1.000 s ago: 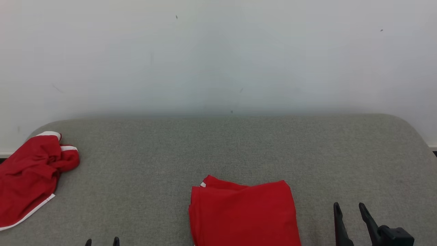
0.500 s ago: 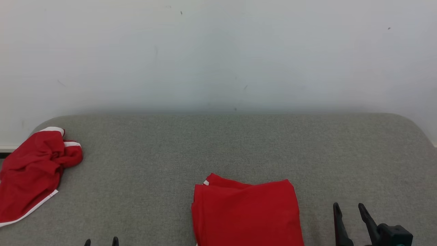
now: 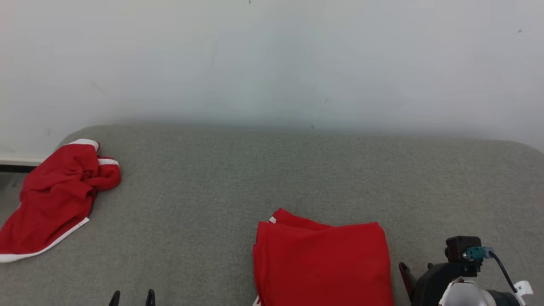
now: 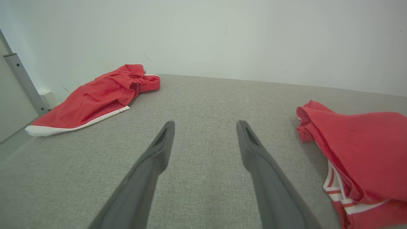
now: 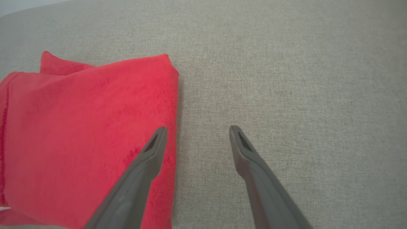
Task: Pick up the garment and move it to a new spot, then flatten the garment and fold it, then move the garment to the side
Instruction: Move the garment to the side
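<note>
A folded red garment [image 3: 323, 261] lies on the grey cushion [image 3: 272, 178] at the near middle; its white-striped layers show along its side edge [image 4: 337, 187]. My right gripper [image 5: 197, 129] is open and tipped downward over the garment's right edge [image 5: 95, 127], one finger above the cloth, the other above bare cushion, nothing between them. In the head view its dark wrist [image 3: 442, 280] sits just right of the garment. My left gripper [image 4: 206, 123] is open and empty, low over the cushion left of the garment, its tips at the bottom edge [image 3: 132, 294].
A second red garment with white trim [image 3: 59, 195] lies crumpled at the cushion's far left edge, also in the left wrist view [image 4: 101, 95]. A white wall [image 3: 272, 63] runs behind the cushion. Bare cushion stretches between the two garments and to the right.
The head camera has shifted, sliding everything right and up in the picture. My right gripper has tipped forward and come left to the folded garment's right edge. The left gripper has moved slightly.
</note>
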Controlling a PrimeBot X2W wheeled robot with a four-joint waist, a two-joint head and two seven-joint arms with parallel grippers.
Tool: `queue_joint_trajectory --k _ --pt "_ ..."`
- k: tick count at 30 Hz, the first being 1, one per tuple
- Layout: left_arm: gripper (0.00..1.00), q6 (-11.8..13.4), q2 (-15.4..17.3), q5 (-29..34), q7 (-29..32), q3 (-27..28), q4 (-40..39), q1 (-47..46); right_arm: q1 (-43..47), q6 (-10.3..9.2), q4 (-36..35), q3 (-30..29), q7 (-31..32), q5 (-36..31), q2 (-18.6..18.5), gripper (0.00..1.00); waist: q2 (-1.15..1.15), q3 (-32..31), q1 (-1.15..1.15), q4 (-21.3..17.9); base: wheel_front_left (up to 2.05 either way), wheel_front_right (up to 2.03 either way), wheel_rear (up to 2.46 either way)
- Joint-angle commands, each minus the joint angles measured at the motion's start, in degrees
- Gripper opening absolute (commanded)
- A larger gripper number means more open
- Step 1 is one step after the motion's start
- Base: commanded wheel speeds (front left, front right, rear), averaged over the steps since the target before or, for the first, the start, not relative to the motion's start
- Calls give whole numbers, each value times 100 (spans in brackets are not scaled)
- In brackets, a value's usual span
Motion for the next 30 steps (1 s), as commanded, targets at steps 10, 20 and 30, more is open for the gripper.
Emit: queue_joint_trajectory --k 10,20,30 --pt "100 -1 115 30 -15 -161 -12 -163 -240 -10 656 83 88 158 2 100 0 500 0 641 0 0 0" --pt "100 2 169 -7 -15 -283 -41 -275 -439 3 1539 387 -6 146 35 0 0 608 0 835 0 0 0" --pt "100 1 44 -153 -15 -635 -465 -525 -586 -16 968 171 -171 -1014 -122 0 0 840 0 279 0 0 0"
